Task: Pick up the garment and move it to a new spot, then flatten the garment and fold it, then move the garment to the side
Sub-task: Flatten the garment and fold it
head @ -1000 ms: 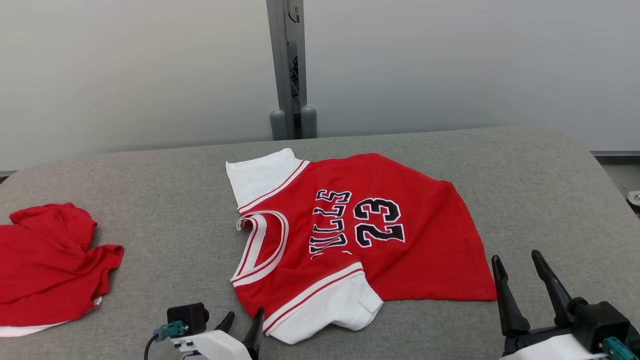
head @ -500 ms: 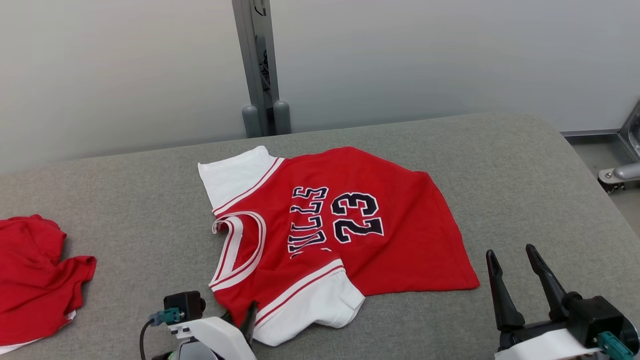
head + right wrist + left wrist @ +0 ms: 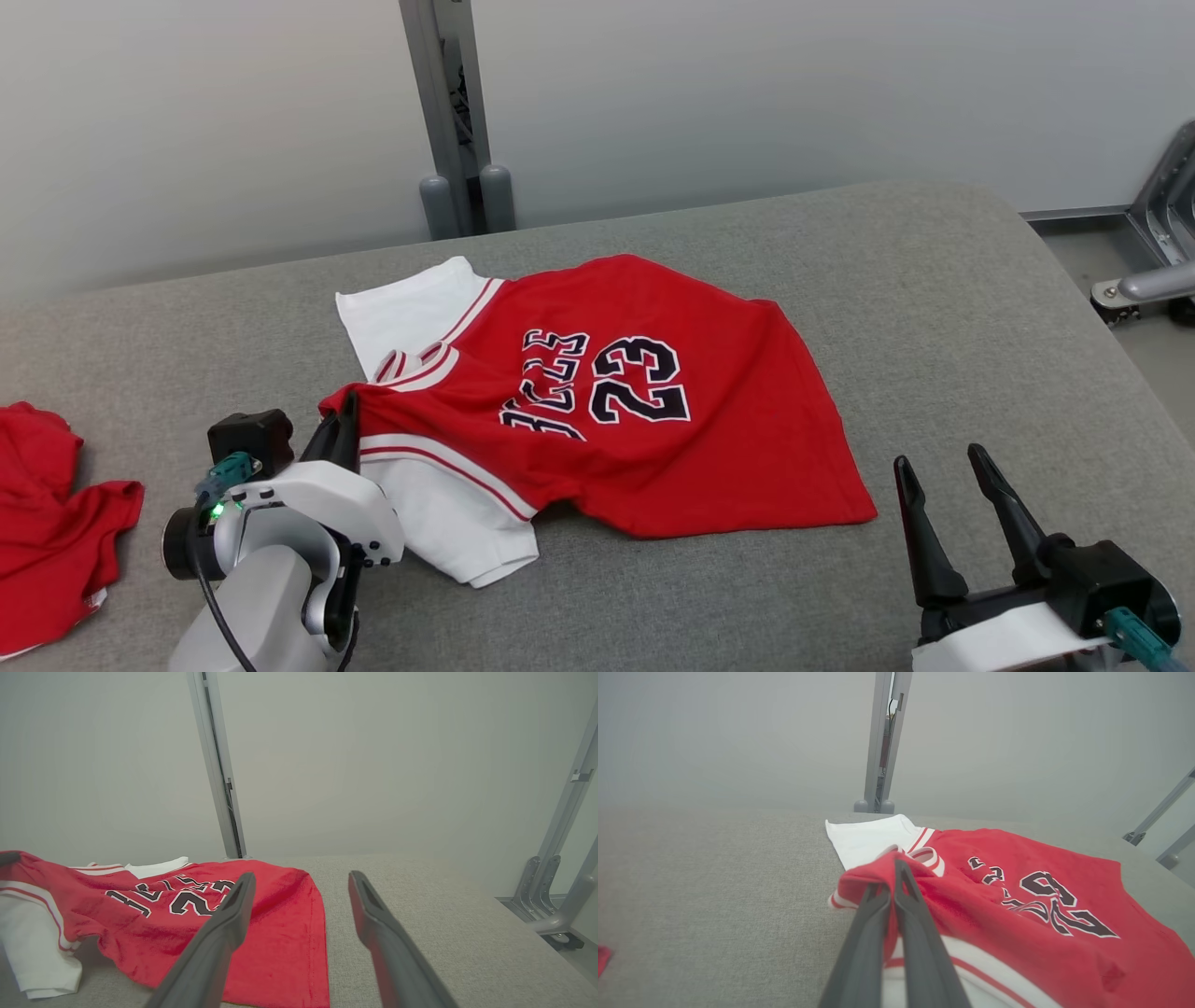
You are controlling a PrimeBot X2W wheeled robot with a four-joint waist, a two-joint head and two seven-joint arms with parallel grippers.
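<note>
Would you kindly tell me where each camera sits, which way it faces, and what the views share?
Head view: up on the robot's head, looking forward and down over the grey table at the red jersey; left claw lower left, right claw lower right.
Left wrist view: low over the table, looking along the left claw, shut on the jersey's edge.
Right wrist view: low, looking along the open right claw across the jersey's hem toward the wall.
Shared: all three show the jersey and the grey post.
</note>
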